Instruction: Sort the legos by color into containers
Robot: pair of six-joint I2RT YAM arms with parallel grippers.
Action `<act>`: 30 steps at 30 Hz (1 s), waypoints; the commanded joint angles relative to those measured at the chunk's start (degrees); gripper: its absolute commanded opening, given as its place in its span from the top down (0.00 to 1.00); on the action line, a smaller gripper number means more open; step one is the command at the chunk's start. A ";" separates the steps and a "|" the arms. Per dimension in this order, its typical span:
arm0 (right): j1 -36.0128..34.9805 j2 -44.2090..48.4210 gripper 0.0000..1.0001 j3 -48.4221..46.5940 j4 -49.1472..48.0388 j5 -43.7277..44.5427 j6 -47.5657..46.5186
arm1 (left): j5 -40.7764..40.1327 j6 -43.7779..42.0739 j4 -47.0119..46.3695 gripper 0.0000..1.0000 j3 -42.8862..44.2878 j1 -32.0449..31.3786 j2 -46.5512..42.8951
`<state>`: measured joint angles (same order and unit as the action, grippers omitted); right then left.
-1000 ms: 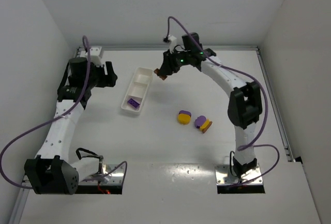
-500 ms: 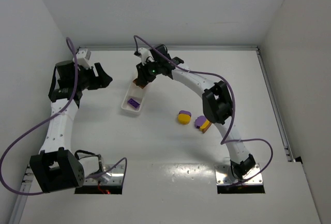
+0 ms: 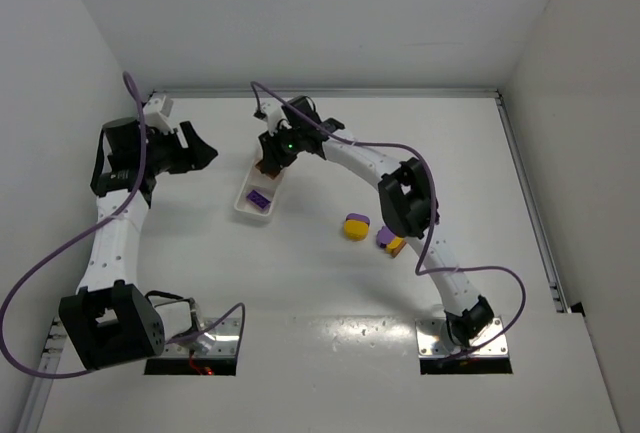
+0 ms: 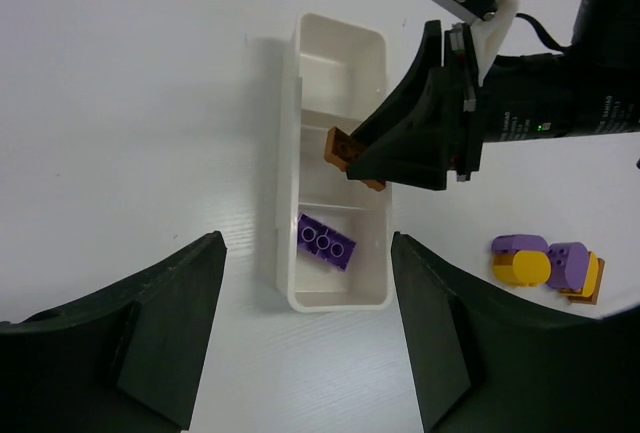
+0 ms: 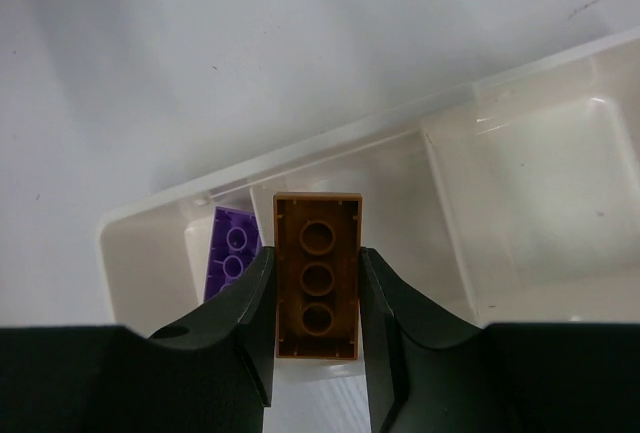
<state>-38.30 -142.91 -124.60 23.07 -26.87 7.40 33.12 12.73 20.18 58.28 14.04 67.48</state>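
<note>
Brown lego (image 5: 317, 288) pinched flat between the right gripper (image 5: 317, 273) fingers, hollow underside facing the wrist camera. It hangs over the white tray (image 4: 287, 203), about the middle compartment, close to the divider next to the purple end. Can't tell if it touches the tray floor.

Purple lego (image 4: 326, 241) lies in the end compartment, lower in the left wrist frame. The far end compartment holds nothing visible.

Left gripper (image 3: 203, 150) is at upper left of the top frame, left of the tray and apart from it, fingers spread, holding nothing.

Two loose clusters on the table (image 3: 300, 283), right of the tray near frame centre: a yellow-purple piece (image 3: 356, 226) and, just beside it, a purple-yellow-brown stack (image 3: 390, 242), partly behind the right arm.
</note>
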 commanded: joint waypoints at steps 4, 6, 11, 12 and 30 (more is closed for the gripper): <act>-0.54 -0.35 0.64 -3.29 -1.54 1.56 0.42 | 2.82 0.54 -2.61 0.27 -0.98 0.81 -0.42; -0.54 -0.35 0.45 -3.29 -1.54 1.56 0.42 | 2.82 0.54 -3.13 0.27 -1.50 0.81 -0.42; -1.59 0.70 0.29 -3.81 -1.54 0.51 0.95 | 3.35 0.54 -3.13 0.27 -2.03 0.81 -0.42; -1.60 0.70 0.29 -3.81 -2.15 0.51 0.95 | 3.35 0.54 -3.13 0.27 -2.03 0.81 -1.03; 17.89 40.41 0.28 26.66 6.99 3.33 -5.19 | 10.56 -7.63 -4.29 0.25 -5.20 -10.25 -6.75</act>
<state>-26.33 -106.76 -105.27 25.52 -23.11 4.71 42.63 9.23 15.90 51.88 7.57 62.19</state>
